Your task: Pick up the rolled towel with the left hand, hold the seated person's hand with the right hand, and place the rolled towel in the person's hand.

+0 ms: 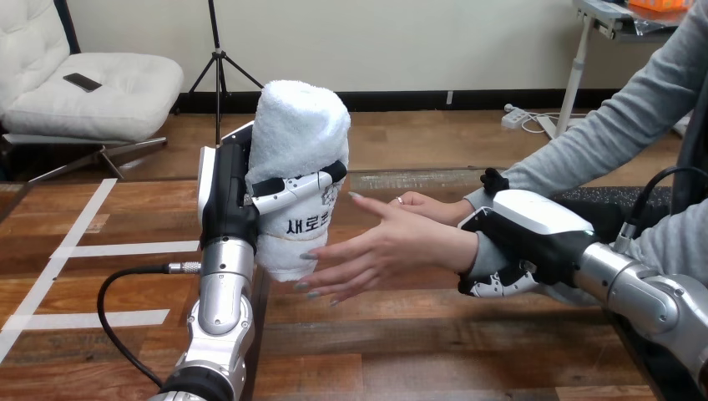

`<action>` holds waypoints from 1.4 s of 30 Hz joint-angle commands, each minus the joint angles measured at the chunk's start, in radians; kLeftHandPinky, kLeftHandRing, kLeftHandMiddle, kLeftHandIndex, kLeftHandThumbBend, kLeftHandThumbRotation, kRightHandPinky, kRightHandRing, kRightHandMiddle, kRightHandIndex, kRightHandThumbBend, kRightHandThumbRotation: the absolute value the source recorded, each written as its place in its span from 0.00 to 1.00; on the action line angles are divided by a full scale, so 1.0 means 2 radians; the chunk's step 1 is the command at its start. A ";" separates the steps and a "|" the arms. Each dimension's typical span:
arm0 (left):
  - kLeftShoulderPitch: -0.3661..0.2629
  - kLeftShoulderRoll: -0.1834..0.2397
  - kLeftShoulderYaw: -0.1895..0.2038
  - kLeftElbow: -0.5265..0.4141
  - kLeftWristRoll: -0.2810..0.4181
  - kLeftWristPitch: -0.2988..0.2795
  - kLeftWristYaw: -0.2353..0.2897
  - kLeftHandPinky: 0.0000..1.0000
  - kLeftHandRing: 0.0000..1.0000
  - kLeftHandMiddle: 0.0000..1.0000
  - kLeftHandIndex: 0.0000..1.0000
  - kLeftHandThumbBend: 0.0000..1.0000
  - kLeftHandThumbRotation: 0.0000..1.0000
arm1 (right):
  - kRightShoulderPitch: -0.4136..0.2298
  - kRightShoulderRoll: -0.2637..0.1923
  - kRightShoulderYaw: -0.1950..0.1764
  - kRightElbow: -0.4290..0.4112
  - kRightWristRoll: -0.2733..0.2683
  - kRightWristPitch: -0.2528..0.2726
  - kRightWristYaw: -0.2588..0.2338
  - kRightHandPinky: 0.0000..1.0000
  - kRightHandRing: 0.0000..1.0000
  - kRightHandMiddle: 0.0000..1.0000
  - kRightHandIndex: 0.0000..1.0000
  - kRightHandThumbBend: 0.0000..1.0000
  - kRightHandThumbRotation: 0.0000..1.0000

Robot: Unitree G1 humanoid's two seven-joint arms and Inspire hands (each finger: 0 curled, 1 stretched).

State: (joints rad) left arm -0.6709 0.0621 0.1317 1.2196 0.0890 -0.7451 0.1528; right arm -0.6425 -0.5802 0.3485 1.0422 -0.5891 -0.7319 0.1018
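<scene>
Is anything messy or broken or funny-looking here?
Nothing stands out. The rolled towel stands upright and tidy in the left robot hand, the person's hand lies open beside it, and the right robot hand is curled round the person's wrist.

The black, white-shelled left hand (225,200) and right hand (534,232) sit on silver, ringed forearms (224,288).

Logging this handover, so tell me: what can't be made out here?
Head view:
1. Side of the rolled towel in the palm: hidden by the left hand.
2. person's wrist: mostly covered by the right hand.
3. Whether towel and person's hand touch: cannot tell.
</scene>
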 commanded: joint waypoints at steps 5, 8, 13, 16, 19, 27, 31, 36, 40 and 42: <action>-0.051 -0.006 -0.005 -0.008 0.000 -0.007 0.002 0.36 0.40 0.43 0.42 0.59 0.00 | -0.050 0.010 0.001 -0.026 0.002 -0.010 -0.004 0.31 0.35 0.41 0.45 0.49 0.01; -0.051 -0.008 -0.005 -0.007 0.000 -0.007 0.002 0.36 0.40 0.43 0.42 0.59 0.00 | -0.050 0.010 0.000 -0.029 0.002 -0.009 -0.002 0.31 0.35 0.40 0.45 0.49 0.01; -0.052 -0.010 -0.005 -0.006 0.000 -0.007 0.002 0.36 0.40 0.43 0.42 0.60 0.00 | -0.051 0.010 -0.001 -0.030 0.002 -0.011 -0.003 0.31 0.35 0.40 0.45 0.49 0.01; -0.053 -0.011 -0.006 -0.006 0.002 -0.008 0.004 0.36 0.40 0.43 0.42 0.60 0.00 | -0.051 0.011 -0.002 -0.030 0.004 -0.010 -0.001 0.31 0.35 0.40 0.45 0.50 0.01; -0.053 -0.012 -0.006 -0.005 0.002 -0.009 0.004 0.36 0.40 0.43 0.42 0.60 0.00 | -0.052 0.011 -0.002 -0.030 0.005 -0.011 0.000 0.31 0.35 0.40 0.45 0.50 0.01; -0.055 -0.015 -0.008 -0.004 0.004 -0.009 0.007 0.37 0.40 0.43 0.42 0.60 0.00 | -0.052 0.012 -0.004 -0.031 0.006 -0.010 0.001 0.31 0.34 0.40 0.45 0.50 0.01; -0.056 -0.017 -0.008 -0.004 0.003 -0.008 0.008 0.37 0.40 0.43 0.42 0.61 0.00 | -0.053 0.013 -0.003 -0.031 0.006 -0.010 0.001 0.31 0.34 0.40 0.45 0.49 0.02; -0.057 -0.019 -0.010 -0.002 0.006 -0.009 0.012 0.37 0.40 0.43 0.42 0.61 0.00 | -0.053 0.013 -0.004 -0.031 0.007 -0.011 0.003 0.30 0.34 0.40 0.44 0.49 0.02; -0.059 -0.023 -0.011 -0.001 0.007 -0.009 0.013 0.37 0.40 0.43 0.42 0.61 0.00 | -0.054 0.014 -0.005 -0.032 0.008 -0.011 0.004 0.30 0.34 0.39 0.44 0.49 0.02; -0.060 -0.025 -0.011 -0.001 0.004 -0.010 0.010 0.37 0.40 0.42 0.42 0.60 0.00 | -0.054 0.014 -0.005 -0.032 0.008 -0.011 0.005 0.30 0.34 0.39 0.44 0.49 0.02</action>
State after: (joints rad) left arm -0.6813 0.0187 0.1219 1.2258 0.0931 -0.7451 0.1726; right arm -0.6514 -0.5563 0.3485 1.0274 -0.5921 -0.7322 0.1122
